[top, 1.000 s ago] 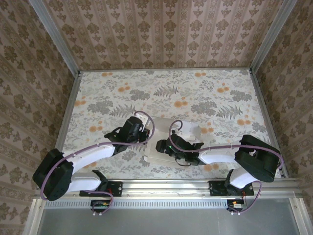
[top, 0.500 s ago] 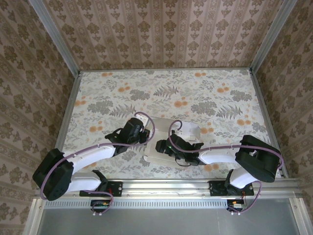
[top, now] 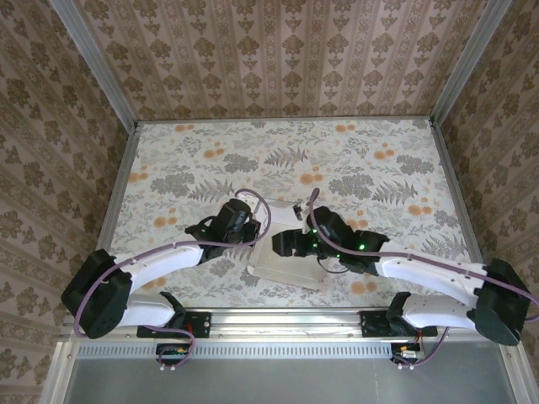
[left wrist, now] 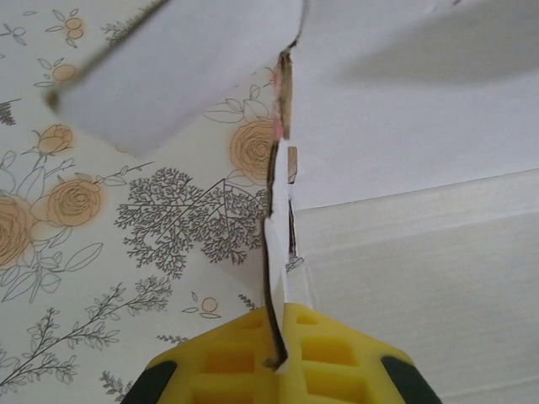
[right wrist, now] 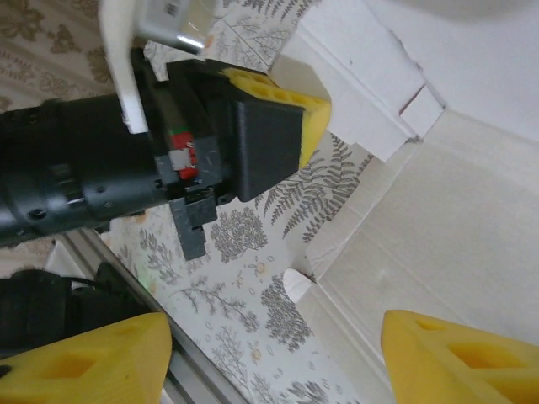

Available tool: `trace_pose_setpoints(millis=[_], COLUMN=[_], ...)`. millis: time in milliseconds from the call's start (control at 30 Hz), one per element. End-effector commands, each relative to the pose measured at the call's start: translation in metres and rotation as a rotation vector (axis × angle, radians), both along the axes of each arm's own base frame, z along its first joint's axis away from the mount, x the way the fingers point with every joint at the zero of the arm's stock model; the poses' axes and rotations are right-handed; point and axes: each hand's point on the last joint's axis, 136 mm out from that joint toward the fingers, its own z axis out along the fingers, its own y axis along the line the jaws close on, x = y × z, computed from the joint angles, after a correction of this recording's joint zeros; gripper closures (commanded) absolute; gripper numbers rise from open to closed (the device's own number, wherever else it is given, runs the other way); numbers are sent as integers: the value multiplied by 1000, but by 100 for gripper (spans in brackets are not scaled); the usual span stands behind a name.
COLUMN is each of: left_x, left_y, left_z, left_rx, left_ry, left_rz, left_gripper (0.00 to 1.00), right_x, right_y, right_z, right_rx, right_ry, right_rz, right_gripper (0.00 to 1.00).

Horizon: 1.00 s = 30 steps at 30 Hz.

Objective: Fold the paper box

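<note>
The paper box [top: 285, 268] lies pale side up as a partly unfolded sheet near the table's front, between both arms. In the left wrist view its white panels [left wrist: 413, 135] spread to the right, and a thin side wall [left wrist: 278, 244] stands on edge. My left gripper [left wrist: 285, 324] is shut on that wall; from above, the left gripper [top: 255, 225] sits at the sheet's left far corner. My right gripper [right wrist: 278, 358] hangs open above the box's left edge [right wrist: 421, 244], with nothing between its yellow fingertips [right wrist: 93, 362]. From above, the right gripper [top: 283, 244] is over the sheet.
The floral tablecloth [top: 337, 168] stretches free behind the box. A metal rail [top: 286, 317] runs along the front edge, close to the sheet. Patterned walls [top: 286, 59] enclose the table on three sides.
My right arm has swung its elbow out to the right and lifted its wrist over the box's far part, and its jaws have narrowed a little. The left gripper has edged slightly right, still clamped.
</note>
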Motion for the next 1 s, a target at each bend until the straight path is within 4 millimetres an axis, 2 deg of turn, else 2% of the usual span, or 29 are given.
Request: trace_pose_setpoints(millis=[0, 167, 267, 400, 567, 733, 967], left_x=[-26, -27, -28, -28, -28, -25, -19], left_y=[11, -3, -11, -21, -30, -38, -44], left_z=[-37, -33, -31, -28, -30, -31, -26], left_rx=[120, 104, 92, 64, 29, 1, -24], left_ry=[117, 94, 77, 51, 47, 43, 26], left_rz=[-71, -150, -203, -253, -281, -295, -307], left_gripper=[100, 100, 100, 99, 98, 98, 98], right_x=[-13, -2, 10, 42, 82, 115, 146], right_y=[-18, -44, -58, -72, -68, -59, -41], right_z=[20, 72, 87, 96, 91, 71, 41], right_rx=[-49, -63, -107, -121, -91, -119, -130], right_ry=[-8, -80, -89, -72, -32, 36, 139], right_rz=[92, 110, 108, 54, 27, 30, 41], right_gripper=[37, 46, 47, 48, 48, 48, 46])
